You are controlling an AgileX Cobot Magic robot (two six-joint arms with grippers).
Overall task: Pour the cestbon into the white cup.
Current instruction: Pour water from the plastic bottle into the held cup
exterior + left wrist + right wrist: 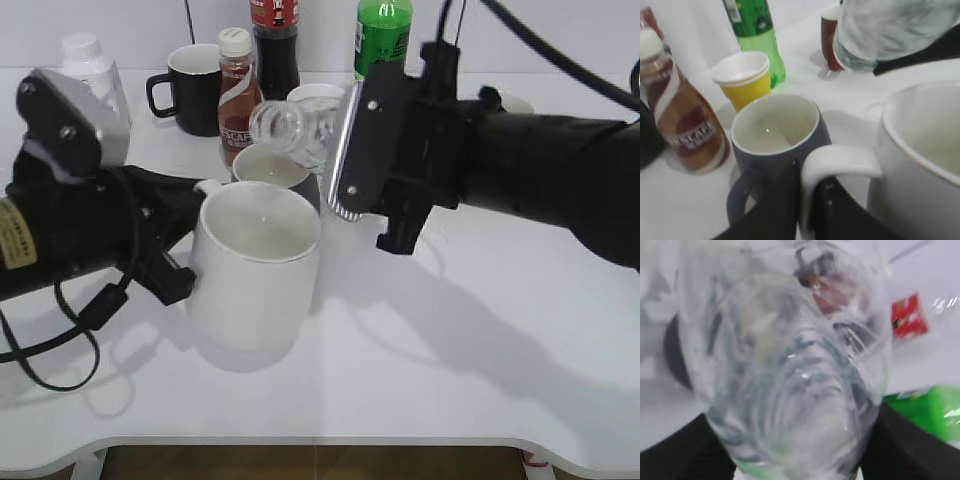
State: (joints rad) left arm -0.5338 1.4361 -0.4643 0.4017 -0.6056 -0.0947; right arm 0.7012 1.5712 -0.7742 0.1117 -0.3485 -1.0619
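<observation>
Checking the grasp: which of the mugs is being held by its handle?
The white cup, nearest the camera: the left gripper clamps its handle. The grey mug and black mug stand free.

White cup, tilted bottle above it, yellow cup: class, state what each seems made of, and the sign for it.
White cup: likely glazed ceramic; thick wall, glossy sheen, solid handle.
Bottle: clear plastic, it seems; see-through, ribbed wall.
Yellow cup: probably paper; thin matte wall, rolled white rim.

Clear cestbon [288, 130] tipped above upright white cup [255, 275].
</observation>
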